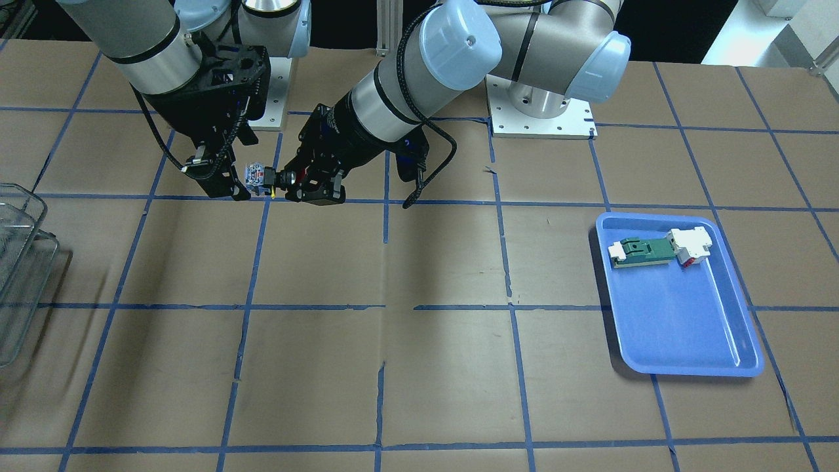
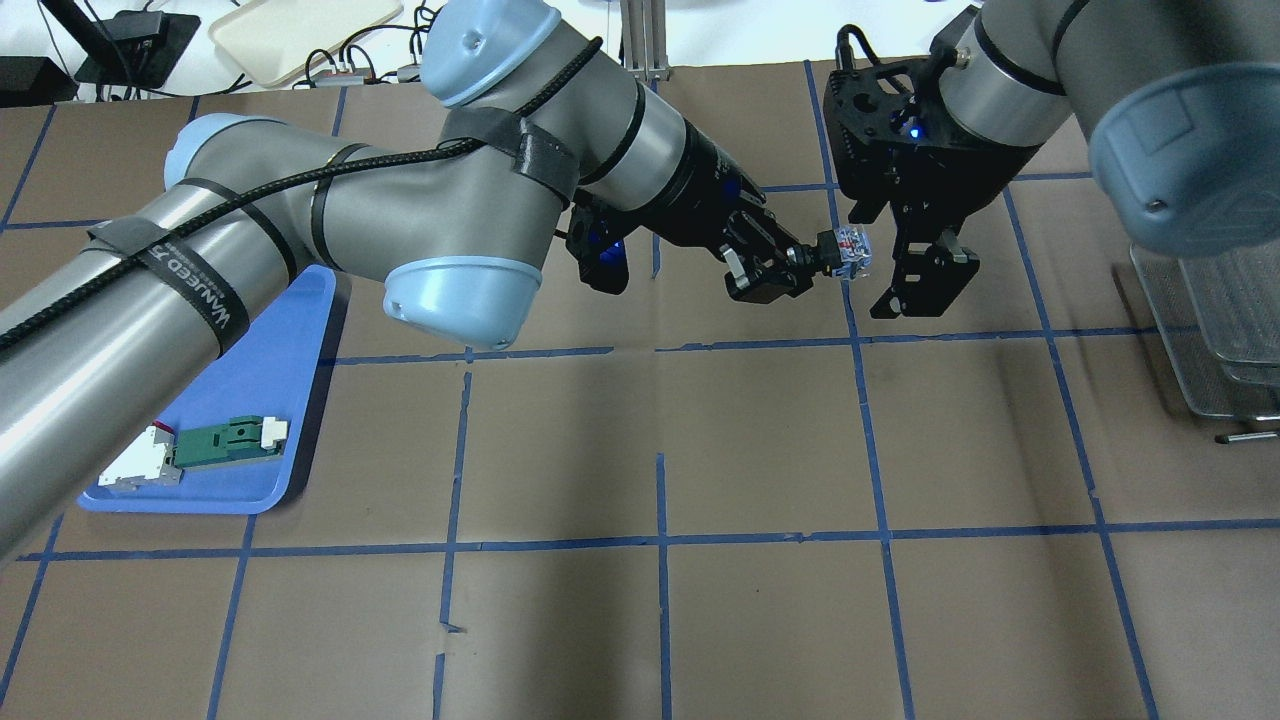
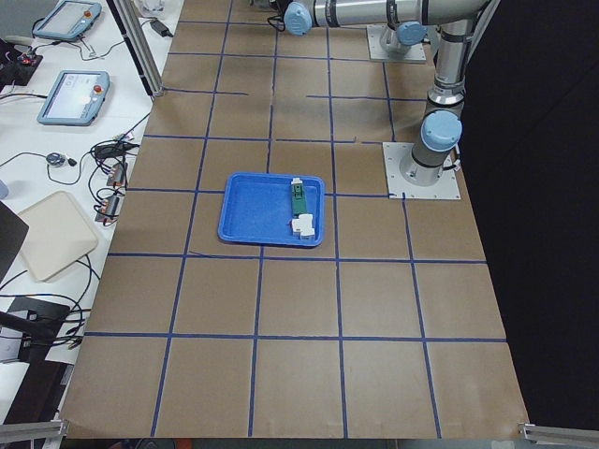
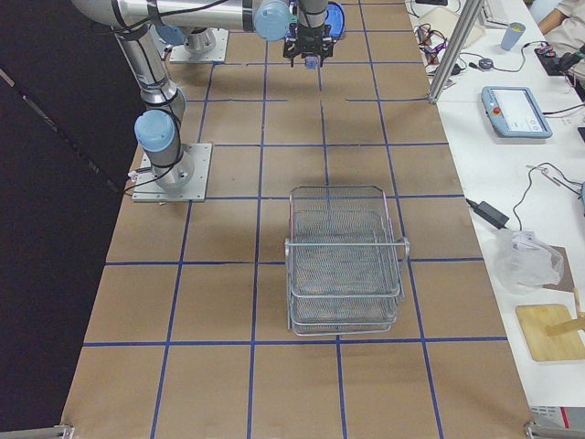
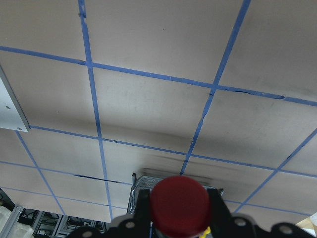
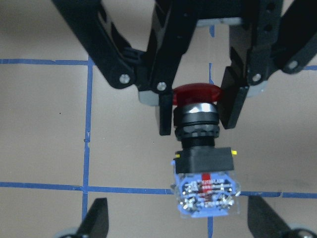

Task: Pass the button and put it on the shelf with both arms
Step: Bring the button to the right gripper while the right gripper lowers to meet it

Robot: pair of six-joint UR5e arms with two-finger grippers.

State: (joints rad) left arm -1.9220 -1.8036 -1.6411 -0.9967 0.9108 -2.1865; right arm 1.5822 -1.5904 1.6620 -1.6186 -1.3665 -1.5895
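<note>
My left gripper (image 2: pixel 800 262) is shut on the button's red head and holds the button (image 2: pixel 845 252) level in the air above the table. In the left wrist view the red head (image 5: pixel 179 206) sits between the fingers. My right gripper (image 2: pixel 890 250) is open, its fingers wide on either side of the button's blue-and-clear block (image 6: pixel 205 196) and not touching it. From the front, the button (image 1: pixel 259 176) hangs between the left gripper (image 1: pixel 292 180) and the right gripper (image 1: pixel 229 172). The wire-mesh shelf (image 4: pixel 343 265) stands on the table at my far right (image 2: pixel 1210 330).
A blue tray (image 1: pixel 688 328) on my left side holds a green-and-white flat part (image 1: pixel 639 251) and a white block with a red tab (image 1: pixel 689 244). The brown table is marked with a grid of blue tape. The arm bases (image 1: pixel 544 105) stand at the back edge.
</note>
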